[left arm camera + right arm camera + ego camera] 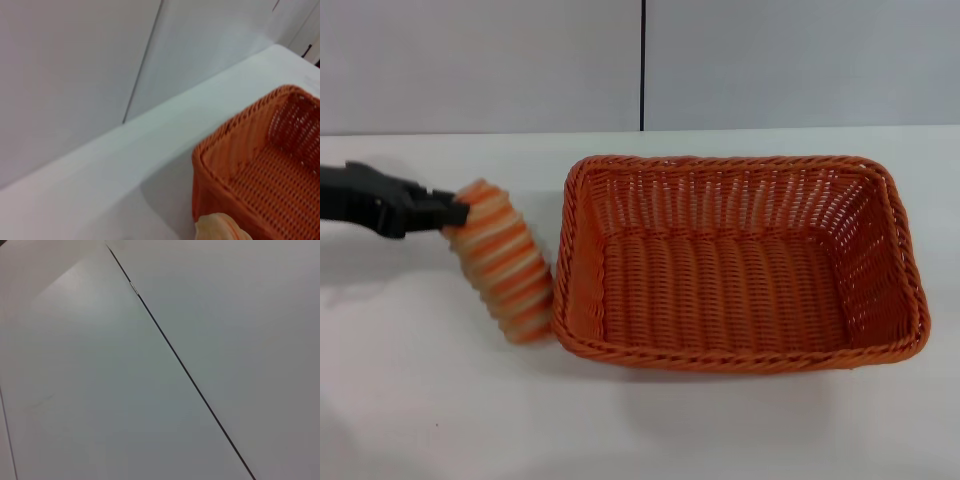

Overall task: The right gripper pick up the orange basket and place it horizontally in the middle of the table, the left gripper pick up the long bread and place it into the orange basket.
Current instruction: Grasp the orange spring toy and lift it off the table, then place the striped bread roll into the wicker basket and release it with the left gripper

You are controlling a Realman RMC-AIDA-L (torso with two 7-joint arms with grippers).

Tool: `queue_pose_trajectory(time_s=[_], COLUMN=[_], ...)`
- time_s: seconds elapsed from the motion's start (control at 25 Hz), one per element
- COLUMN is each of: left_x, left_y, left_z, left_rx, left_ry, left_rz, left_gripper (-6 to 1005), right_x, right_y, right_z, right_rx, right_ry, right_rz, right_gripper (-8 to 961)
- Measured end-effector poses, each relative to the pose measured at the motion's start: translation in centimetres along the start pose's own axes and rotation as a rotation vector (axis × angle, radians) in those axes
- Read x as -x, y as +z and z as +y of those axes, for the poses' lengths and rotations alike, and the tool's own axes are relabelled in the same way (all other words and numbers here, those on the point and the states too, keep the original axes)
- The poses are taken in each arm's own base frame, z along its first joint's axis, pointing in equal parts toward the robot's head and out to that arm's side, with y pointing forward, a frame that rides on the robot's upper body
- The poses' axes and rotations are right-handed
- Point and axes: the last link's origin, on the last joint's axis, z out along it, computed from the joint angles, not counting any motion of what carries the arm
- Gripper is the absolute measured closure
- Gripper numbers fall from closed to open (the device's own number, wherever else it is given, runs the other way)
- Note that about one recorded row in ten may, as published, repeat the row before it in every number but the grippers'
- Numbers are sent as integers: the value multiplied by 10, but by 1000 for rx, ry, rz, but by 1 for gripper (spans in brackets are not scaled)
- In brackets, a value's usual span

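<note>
The orange basket (pixel 740 265) stands horizontally on the white table (pixel 420 400), slightly right of the middle, and it holds nothing. The long bread (pixel 503 260), ribbed orange and cream, hangs tilted just left of the basket, its lower end close to the basket's left rim. My left gripper (pixel 448 212) comes in from the left edge and is shut on the bread's upper end. In the left wrist view the basket (pixel 260 170) fills the lower right corner and one end of the bread (pixel 220 229) peeks in at the frame's edge. The right gripper is out of view.
A grey wall with a dark vertical seam (pixel 642 65) runs behind the table. The right wrist view shows only grey wall panels and a seam (pixel 180 362). Bare tabletop lies in front of the basket and to its left.
</note>
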Motion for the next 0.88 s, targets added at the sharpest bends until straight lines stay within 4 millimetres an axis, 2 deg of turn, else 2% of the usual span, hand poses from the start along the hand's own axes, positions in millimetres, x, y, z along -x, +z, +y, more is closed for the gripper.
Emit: queue_pose_trajectory(time_s=[0.24,0.36,0.4,0.52,0.64,0.68,0.76,0.88], left_x=[-24,-24,-46,-55,-78,-78,-96,-108], left_y=[-10,-10,-17,-19,-24,-24,-26,-28], left_z=[7,7,15,20,34,34,49,62], left_rx=[-18,-18,-14,-2,57,57,123,177], left_ry=[67,67,112,124,160,160,190,211], left_rz=[40,40,59,76,135,135,177,207], left_gripper=[805,837,847,864,881,886,898,912], right_x=[2,2,2,1,0,0,-1,-2], right_y=[-1,-1,-1,0,2,2,3,2], right_z=[1,2,2,3,4,5,5,6], right_rx=[4,8,10,21,29,31,37,41], right_ry=[-5,-4,-4,-8,-6,-6,-1,6], right_rz=[-11,-13,-13,-16,-19,-20,-23,-27], right_gripper=[571,571,571,571,571,571,571,572])
